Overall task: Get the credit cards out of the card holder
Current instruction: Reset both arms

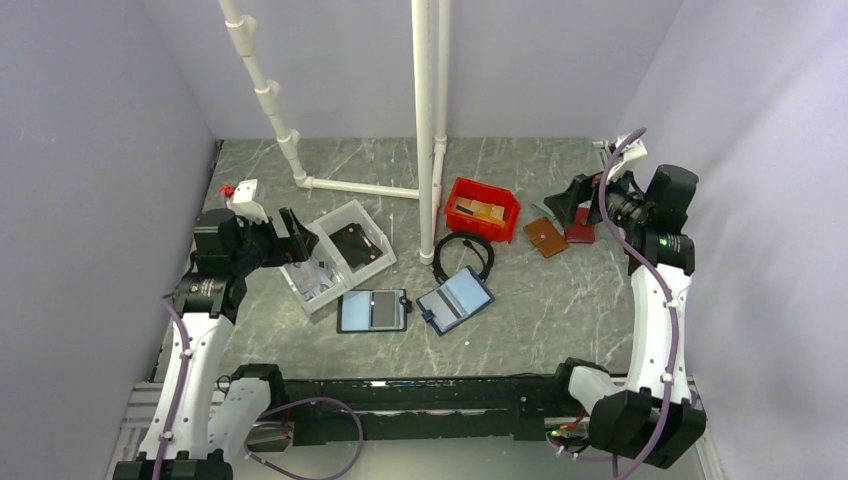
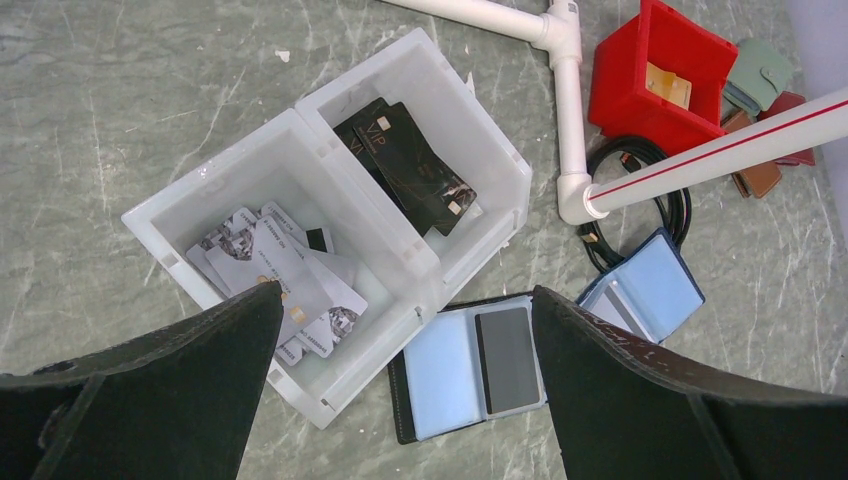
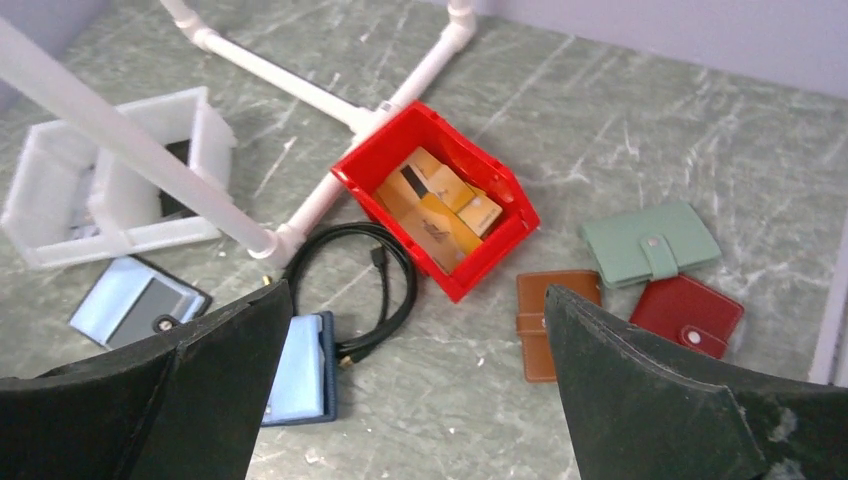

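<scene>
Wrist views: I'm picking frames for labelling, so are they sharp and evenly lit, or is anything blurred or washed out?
Left wrist: the white bin is crisp, the light is even with no harsh glare, and the left gripper is near-black with little detail. Right wrist: the red bin is sharp with soft shadows, and the right gripper is equally dark.

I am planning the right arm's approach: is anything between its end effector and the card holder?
Nothing visible blocks it. The right end effector hangs open; the card holder lies open on the table. Only the black cable lies at its far edge.
</scene>
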Robot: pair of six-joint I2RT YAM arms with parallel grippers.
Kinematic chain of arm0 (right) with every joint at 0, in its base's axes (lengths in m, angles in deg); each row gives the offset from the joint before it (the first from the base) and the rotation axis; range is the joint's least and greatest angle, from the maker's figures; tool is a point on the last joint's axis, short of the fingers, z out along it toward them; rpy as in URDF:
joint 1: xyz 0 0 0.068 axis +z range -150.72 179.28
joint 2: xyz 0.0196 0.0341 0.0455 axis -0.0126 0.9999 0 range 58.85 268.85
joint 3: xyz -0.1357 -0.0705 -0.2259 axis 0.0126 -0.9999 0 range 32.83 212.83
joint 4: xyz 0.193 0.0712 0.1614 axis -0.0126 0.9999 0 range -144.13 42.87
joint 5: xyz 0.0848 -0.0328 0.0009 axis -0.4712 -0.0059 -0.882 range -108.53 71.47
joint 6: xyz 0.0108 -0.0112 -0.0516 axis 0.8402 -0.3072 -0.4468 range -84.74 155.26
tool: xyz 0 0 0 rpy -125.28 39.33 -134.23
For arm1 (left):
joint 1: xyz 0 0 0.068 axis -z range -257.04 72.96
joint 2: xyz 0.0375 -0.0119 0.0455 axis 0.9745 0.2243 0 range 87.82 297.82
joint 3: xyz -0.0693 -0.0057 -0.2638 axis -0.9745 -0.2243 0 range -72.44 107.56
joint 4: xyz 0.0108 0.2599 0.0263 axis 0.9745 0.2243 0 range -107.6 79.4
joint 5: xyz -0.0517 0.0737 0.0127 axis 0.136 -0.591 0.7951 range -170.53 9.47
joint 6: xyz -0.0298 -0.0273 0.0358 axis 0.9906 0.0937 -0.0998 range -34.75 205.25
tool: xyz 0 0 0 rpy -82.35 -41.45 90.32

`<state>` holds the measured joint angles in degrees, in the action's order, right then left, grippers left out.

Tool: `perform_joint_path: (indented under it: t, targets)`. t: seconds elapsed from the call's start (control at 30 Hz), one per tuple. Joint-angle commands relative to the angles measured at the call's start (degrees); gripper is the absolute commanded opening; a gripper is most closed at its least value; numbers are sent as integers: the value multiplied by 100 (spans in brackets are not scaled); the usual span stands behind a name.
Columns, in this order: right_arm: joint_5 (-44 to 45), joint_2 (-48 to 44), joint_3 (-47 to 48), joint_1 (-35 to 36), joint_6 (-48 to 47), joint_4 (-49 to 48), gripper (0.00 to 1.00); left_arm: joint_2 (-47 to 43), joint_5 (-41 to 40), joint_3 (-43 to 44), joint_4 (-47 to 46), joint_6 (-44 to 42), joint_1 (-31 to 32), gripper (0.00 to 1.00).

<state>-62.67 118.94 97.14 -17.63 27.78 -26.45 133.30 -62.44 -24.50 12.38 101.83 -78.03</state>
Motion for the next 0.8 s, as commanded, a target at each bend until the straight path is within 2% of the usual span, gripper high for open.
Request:
perform_joint_path:
  t: [0.0,0.1,0.27,0.77]
  targets:
    - [-410,-199,-54,-45,530,-426,100,-97,-7,39,-63,-167,-24,100]
    - [-161,-359,-203,-50,1174,-778,100,-111,-27,31,-55,-166,-16,99]
    - [-119,-483,-245,-64,1603,-927,100,-113,-16,35,-70,-170,-19,99]
    - [-482,-673,-703,-240,1688,-1322,100,-123,68,31,-97,-160,-24,99]
